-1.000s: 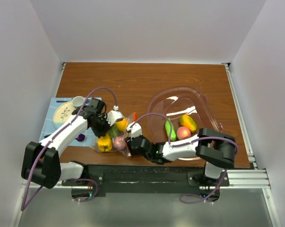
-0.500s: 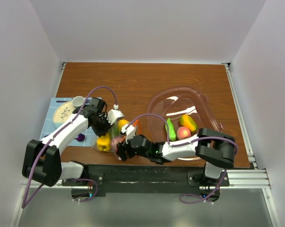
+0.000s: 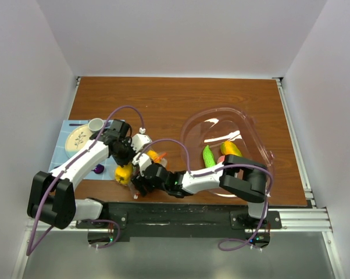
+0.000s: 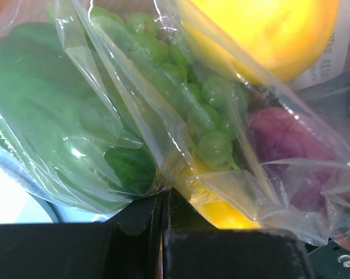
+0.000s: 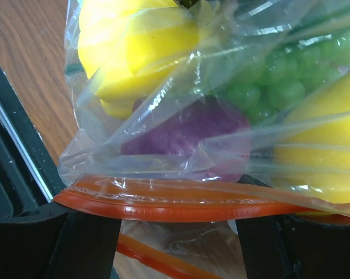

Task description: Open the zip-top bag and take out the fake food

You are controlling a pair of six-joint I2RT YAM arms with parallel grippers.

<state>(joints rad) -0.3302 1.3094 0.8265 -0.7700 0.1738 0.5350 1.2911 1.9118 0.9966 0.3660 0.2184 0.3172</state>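
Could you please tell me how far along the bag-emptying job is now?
Done: a green piece and an orange piece lie in the tub. In hand: the left gripper pinches the bag; the open right gripper straddles its orange zip strip, apparently parted. Left: the yellow pepper, grapes and more are inside.

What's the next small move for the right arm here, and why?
Probably ease the right pincer forward into the zip-top bag toward the purple piece. Its fingers are spread, one orange zip lip lies across them, the other shows lower, so the mouth looks parted. The left pincer pinches the bag's plastic, anchoring it.
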